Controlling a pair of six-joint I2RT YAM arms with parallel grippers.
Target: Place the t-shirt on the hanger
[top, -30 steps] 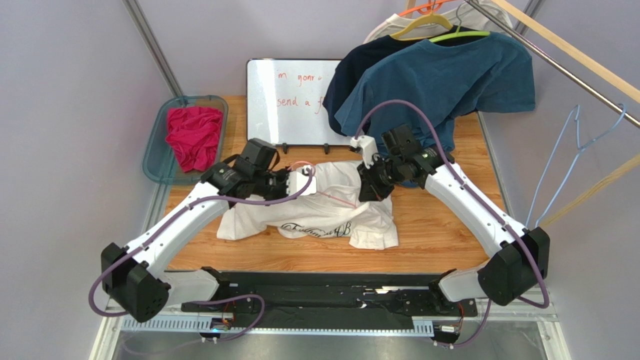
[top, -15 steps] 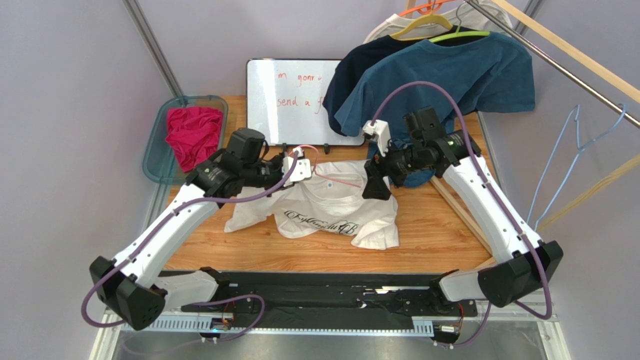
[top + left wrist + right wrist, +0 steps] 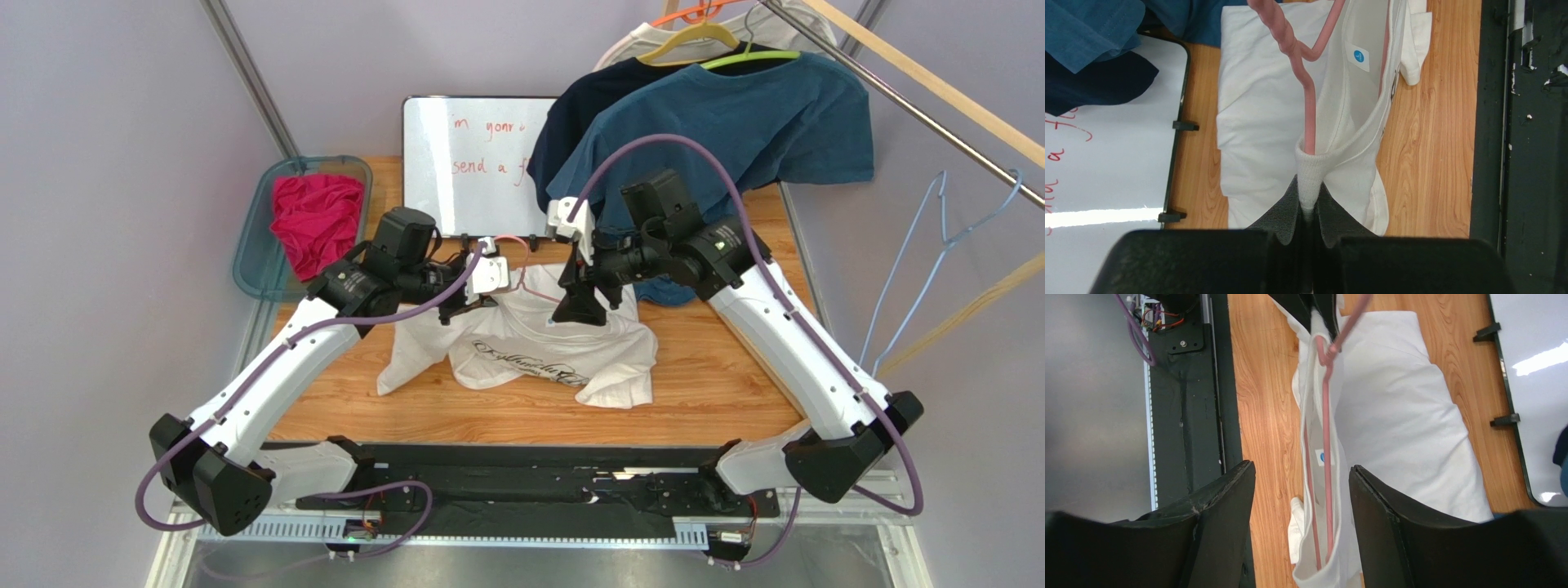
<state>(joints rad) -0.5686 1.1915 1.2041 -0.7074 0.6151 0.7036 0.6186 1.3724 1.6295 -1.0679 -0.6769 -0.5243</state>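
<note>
The white t-shirt (image 3: 540,349) lies crumpled on the wooden table, its dark script print facing up. My left gripper (image 3: 1308,196) is shut on the ribbed collar and holds the neck opening up. The pink hanger (image 3: 1310,110) runs down inside that opening, its twisted neck sticking out past the small neck label (image 3: 1359,56). My right gripper (image 3: 1300,539) is open and hovers over the other end of the collar. The collar edge and the hanger (image 3: 1327,447) lie in the gap between its fingers (image 3: 1223,527), untouched by them.
A whiteboard (image 3: 472,165) lies behind the shirt. A teal bin (image 3: 252,239) holding a red cloth is at the back left. A teal-blue t-shirt (image 3: 724,135) on a lime-green hanger (image 3: 748,55) hangs at the back right. A light blue wire hanger hangs at right.
My right gripper has let go and opened, then moved left over the collar. The left gripper has pulled the collar up and slightly back, shifting the shirt.
</note>
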